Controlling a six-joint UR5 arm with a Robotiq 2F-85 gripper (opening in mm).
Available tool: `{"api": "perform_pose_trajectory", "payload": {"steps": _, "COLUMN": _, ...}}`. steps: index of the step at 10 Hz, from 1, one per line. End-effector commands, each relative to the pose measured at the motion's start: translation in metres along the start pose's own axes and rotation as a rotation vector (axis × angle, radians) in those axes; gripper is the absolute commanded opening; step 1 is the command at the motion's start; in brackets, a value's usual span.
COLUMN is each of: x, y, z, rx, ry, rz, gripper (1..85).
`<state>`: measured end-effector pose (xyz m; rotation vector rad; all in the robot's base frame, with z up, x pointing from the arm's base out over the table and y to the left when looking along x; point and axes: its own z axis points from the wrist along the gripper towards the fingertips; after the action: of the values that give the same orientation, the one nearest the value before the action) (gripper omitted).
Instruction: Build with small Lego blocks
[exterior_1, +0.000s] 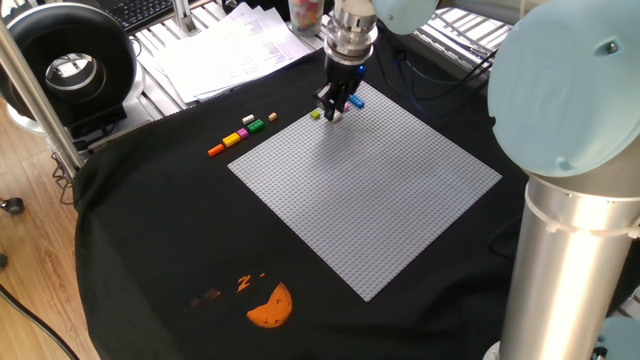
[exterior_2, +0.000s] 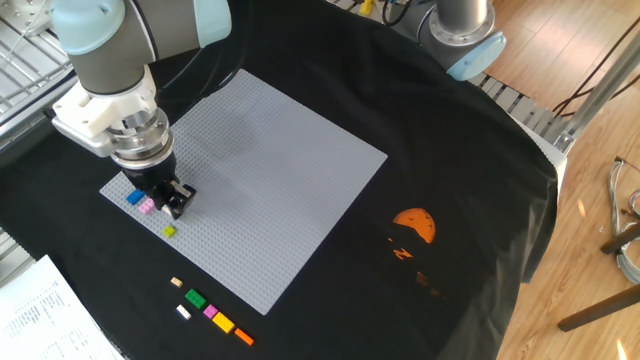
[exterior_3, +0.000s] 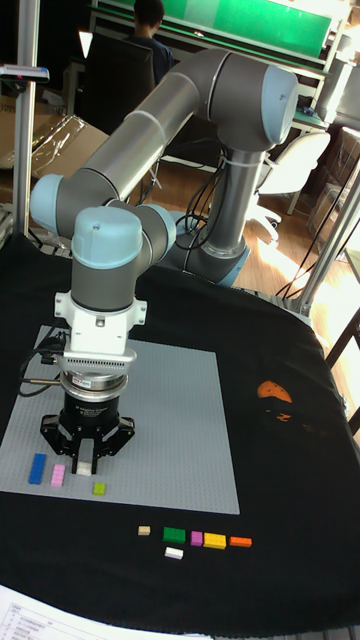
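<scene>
Hand (exterior_3: 87, 462) low over the grey baseplate (exterior_2: 262, 160) corner, clenched on a tiny white brick (exterior_3: 86, 463). Blue (exterior_3: 38, 468), pink (exterior_3: 58, 474), yellow-green bricks (exterior_3: 99, 488) beside it on plate. Loose row — tan, green, white, pink, yellow, orange (exterior_3: 240, 541) — on black tabletop (exterior_2: 400, 120) nearby.

In both fixed views the gripper (exterior_2: 172, 200) partly covers the small white brick between its fingertips; the tall fixed view shows it more clearly, its stud count too small to tell. The blue block (exterior_1: 358, 102) at the gripper's 3 o'clock is partly hidden. The arm's base is cut off by the picture's edge.
</scene>
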<state>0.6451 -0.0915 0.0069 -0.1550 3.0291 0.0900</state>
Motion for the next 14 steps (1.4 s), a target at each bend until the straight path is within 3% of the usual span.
{"api": "perform_pose_trajectory", "payload": {"steps": 1, "x": -0.0014, "y": -0.0027, "z": -0.0009, "rx": 0.005, "ry": -0.005, "rz": 0.031, "gripper": 26.3}}
{"api": "perform_pose_trajectory", "payload": {"steps": 14, "x": -0.0056, "y": -0.0005, "z": 0.0060, "rx": -0.005, "ry": -0.021, "rz": 0.012, "gripper": 32.3}}
